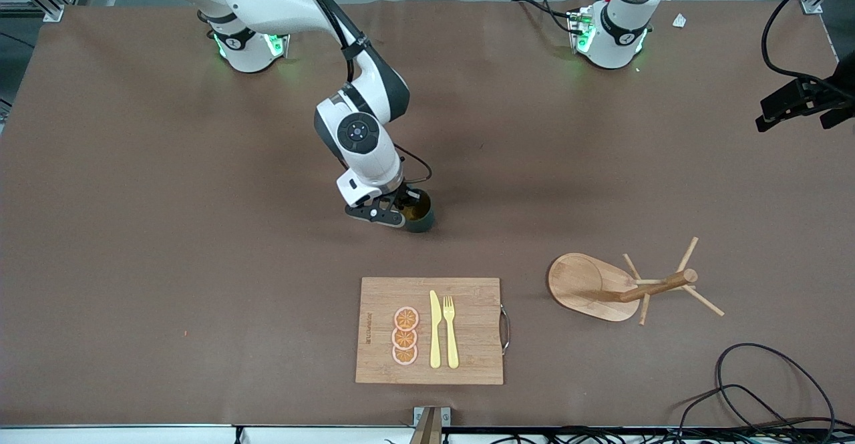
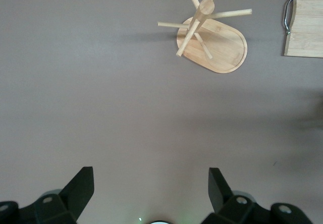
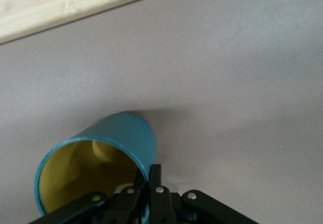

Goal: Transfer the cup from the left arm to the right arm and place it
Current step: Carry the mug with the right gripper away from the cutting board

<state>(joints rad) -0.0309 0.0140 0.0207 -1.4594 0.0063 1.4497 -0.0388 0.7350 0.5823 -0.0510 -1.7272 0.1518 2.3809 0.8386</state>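
Your right claw (image 1: 399,211) is pinched narrow on the rim wall of the cup (image 1: 419,214), one finger inside the ochre interior, one against the teal outside, as the right wrist view shows (image 3: 151,193). The cup (image 3: 96,158) sits low at the middle of the worktop (image 1: 133,230), farther from the front camera than the cutting board (image 1: 381,350); whether its base is touching the brown surface or just above it is hard to tell from here, and it looks slightly tilted.

Your left claw (image 2: 151,191) is spread wide, empty, waiting high over the left arm's end of the worktop, looking down on the mug tree (image 2: 212,40).

Handling: the cup looks rigid, glazed-smooth, fairly light, probably ceramic or enamel, so slippery and chippable. A rim pinch holds it but lets it swing; a grip across the body would be steadier. The little handle isn't visible in these views.

Materials: the worktop is matte brown, soft-looking cover. The cutting board is bamboo with a metal handle; on it three orange slices (image 1: 405,336), a pale yellow knife (image 1: 435,330) and fork (image 1: 451,330), plastic-looking. The mug tree (image 1: 628,287) is light wood, oval base, angled pegs.
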